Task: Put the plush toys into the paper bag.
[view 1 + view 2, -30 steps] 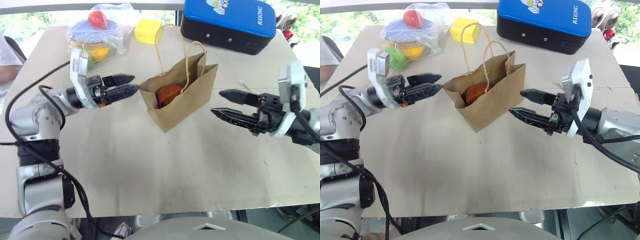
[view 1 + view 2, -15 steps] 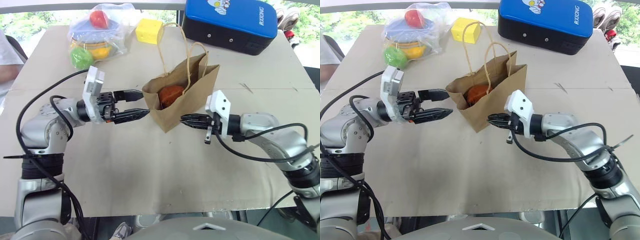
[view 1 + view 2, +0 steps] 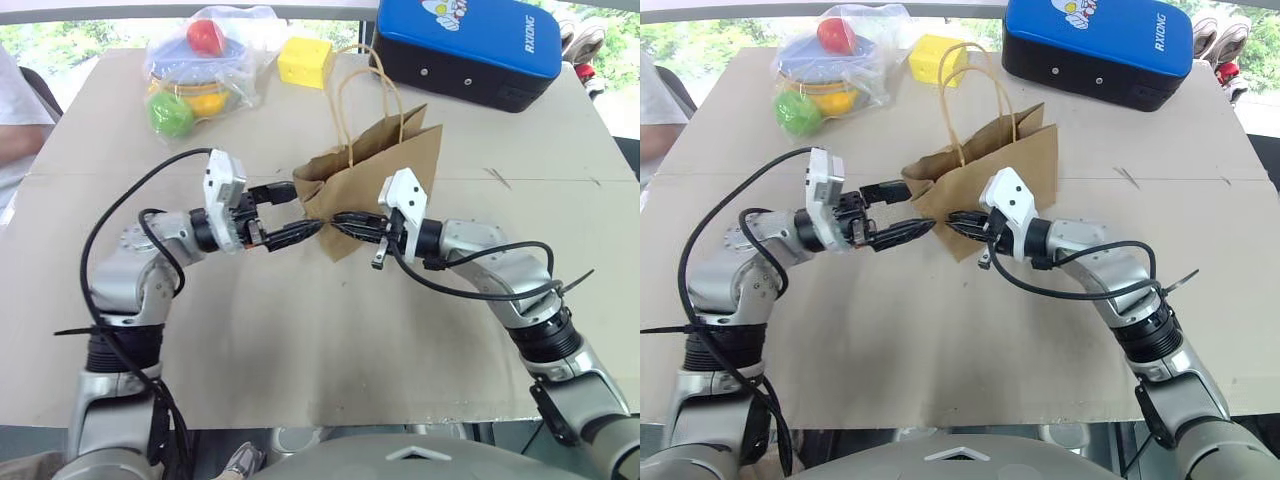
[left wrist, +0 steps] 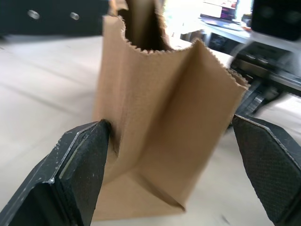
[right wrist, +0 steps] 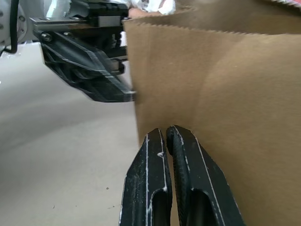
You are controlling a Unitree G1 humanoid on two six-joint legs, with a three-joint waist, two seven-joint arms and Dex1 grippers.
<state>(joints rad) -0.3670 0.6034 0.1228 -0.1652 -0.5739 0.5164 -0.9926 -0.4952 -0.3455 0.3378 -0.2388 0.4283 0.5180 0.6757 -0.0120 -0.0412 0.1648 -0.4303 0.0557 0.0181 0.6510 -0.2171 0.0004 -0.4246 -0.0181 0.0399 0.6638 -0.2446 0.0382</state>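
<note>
Our right hand (image 3: pixel 958 222) is closed with its fingers pressed together, empty, its tips against the near face of the paper bag (image 3: pixel 1010 175); our left hand (image 3: pixel 902 210) is spread wide, one finger beside the bag's side fold and the other out past its near corner, so the bag's end sits between its fingers without being pinched. The bag stands near the middle of the counter (image 3: pixel 940 330), mouth and loop handles toward the far edge. We cannot see the plush toys from here; the bag's folded mouth hides its inside. The risk we judge is that both hands pushing on light paper tip or slide the bag, or crease its mouth shut, which would spill or trap whatever is inside. Toward the far left corner lie wrapped colourful toys (image 3: pixel 825 70), with a yellow block (image 3: pixel 934 57) beside them and a blue case (image 3: pixel 1095 45) toward the far right.
</note>
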